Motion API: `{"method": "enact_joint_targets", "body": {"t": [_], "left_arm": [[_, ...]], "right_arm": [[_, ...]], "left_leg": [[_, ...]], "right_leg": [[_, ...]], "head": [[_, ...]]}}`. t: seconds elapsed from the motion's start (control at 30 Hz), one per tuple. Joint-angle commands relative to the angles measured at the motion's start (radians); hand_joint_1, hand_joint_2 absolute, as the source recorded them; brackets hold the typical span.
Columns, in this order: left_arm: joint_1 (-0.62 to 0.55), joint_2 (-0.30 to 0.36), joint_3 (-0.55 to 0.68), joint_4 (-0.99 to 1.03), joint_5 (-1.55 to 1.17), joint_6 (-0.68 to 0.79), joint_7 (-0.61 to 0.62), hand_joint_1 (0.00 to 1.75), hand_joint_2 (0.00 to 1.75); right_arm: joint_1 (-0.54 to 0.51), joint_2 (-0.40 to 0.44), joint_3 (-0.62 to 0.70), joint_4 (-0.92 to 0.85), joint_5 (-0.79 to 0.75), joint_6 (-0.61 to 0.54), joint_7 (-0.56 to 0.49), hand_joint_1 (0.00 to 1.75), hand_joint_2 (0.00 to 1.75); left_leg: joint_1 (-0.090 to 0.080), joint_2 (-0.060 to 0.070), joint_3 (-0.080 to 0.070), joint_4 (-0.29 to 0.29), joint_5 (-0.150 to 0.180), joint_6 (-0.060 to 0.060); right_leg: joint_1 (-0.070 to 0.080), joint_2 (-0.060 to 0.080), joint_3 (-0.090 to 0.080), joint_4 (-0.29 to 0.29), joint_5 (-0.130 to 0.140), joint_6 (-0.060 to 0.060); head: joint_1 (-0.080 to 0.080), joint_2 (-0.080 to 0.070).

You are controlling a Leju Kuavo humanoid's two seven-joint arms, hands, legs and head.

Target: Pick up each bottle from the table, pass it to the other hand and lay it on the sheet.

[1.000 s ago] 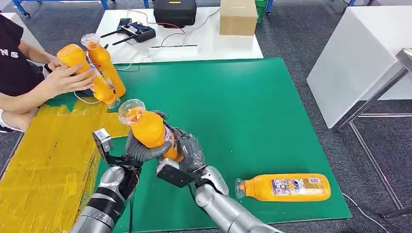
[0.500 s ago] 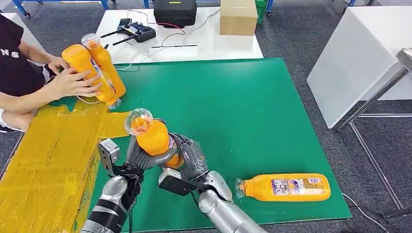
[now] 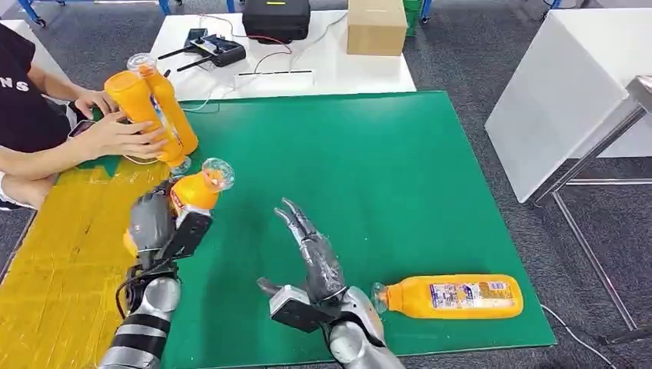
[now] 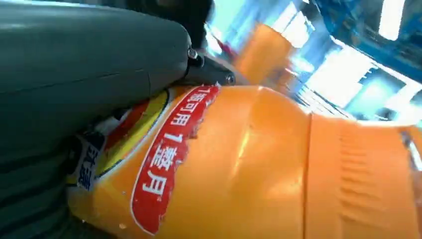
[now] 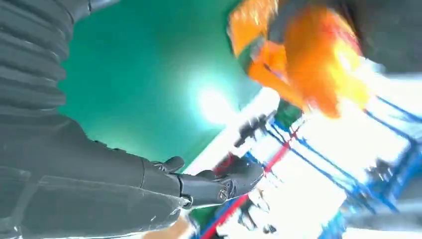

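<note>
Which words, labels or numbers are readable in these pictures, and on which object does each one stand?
"1瓶可用1整月": white characters on the red band of the held bottle, gripped by the left hand.
"NS": white letters on the person's dark shirt, cut off at the picture's edge.
Label on the lying bottle: print too small to read.

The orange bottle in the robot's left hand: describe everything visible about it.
The orange plastic bottle has a clear, see-through cap and a red and yellow label with white characters, torn at the edge. The left hand grips it around the body, neck tilted up and toward the green mat. It is held off the surface, above the edge where the yellow sheet meets the mat. Nothing else touches it.
</note>
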Motion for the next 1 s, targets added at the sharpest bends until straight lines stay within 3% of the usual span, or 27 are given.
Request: {"method": "enact_joint_targets", "body": {"t": [0.03, 0.17, 0.4, 0.43, 0.47, 0.73, 0.83, 1.0], "left_arm": [[-0.115, 0.097, 0.213, 0.254, -0.443, 0.032, 0.183, 1.75, 1.75], [-0.165, 0.153, 0.152, 0.413, -0.495, 0.032, 0.279, 1.75, 1.75], [-0.193, 0.148, 0.146, 0.550, -0.478, -0.005, 0.237, 1.75, 1.75], [-0.192, 0.144, 0.144, 0.555, -0.479, -0.004, 0.235, 1.19, 1.75], [-0.195, 0.140, 0.143, 0.570, -0.473, -0.011, 0.228, 0.00, 1.75], [-0.176, 0.085, 0.151, 0.557, -0.306, -0.063, 0.071, 0.00, 1.75], [-0.167, 0.056, 0.184, 0.492, -0.056, -0.130, -0.109, 0.00, 1.75], [-0.152, 0.050, 0.187, 0.454, 0.002, -0.159, -0.134, 0.00, 1.75]], "right_arm": [[0.088, -0.130, -0.049, -0.312, -0.065, 0.066, -0.030, 0.00, 1.75], [0.113, -0.161, -0.070, -0.385, -0.059, 0.055, -0.033, 0.00, 1.75], [0.148, -0.213, -0.105, -0.421, -0.037, 0.063, -0.012, 0.00, 1.75], [0.152, -0.219, -0.111, -0.421, -0.036, 0.063, -0.012, 0.00, 1.75], [0.155, -0.228, -0.116, -0.419, -0.018, 0.070, 0.005, 0.00, 1.75], [0.192, -0.333, -0.126, -0.415, 0.137, 0.091, 0.078, 0.00, 1.75], [0.211, -0.425, -0.091, -0.435, 0.212, 0.133, 0.111, 0.00, 1.75], [0.244, -0.463, -0.103, -0.466, 0.219, 0.133, 0.110, 0.00, 1.75]], "left_leg": [[0.002, 0.000, 0.004, 0.000, -0.001, -0.002], [0.001, -0.003, 0.004, 0.000, -0.001, -0.001], [0.001, -0.003, 0.005, -0.001, -0.001, -0.001], [0.001, -0.003, 0.005, -0.001, -0.001, -0.001], [0.001, -0.004, 0.006, -0.001, -0.001, -0.001], [0.000, -0.004, 0.004, -0.001, 0.000, 0.000], [0.000, -0.004, 0.004, 0.000, -0.001, 0.000], [0.000, -0.005, 0.004, 0.001, -0.002, 0.000]], "right_leg": [[0.002, -0.001, 0.005, -0.001, -0.001, -0.001], [0.002, -0.003, 0.005, -0.001, -0.001, -0.001], [0.002, -0.004, 0.007, -0.002, -0.002, 0.000], [0.001, -0.004, 0.006, -0.002, -0.002, 0.000], [0.001, -0.005, 0.007, -0.002, -0.002, 0.000], [0.000, -0.004, 0.005, -0.002, -0.001, 0.000], [0.000, -0.004, 0.006, -0.002, -0.001, 0.000], [0.001, -0.005, 0.006, -0.002, -0.002, 0.000]], "head": [[-0.001, 0.000], [0.000, 0.000], [0.000, 0.000], [0.000, 0.000], [0.000, 0.000], [0.000, 0.000], [0.000, 0.000], [0.000, 0.000]]}}
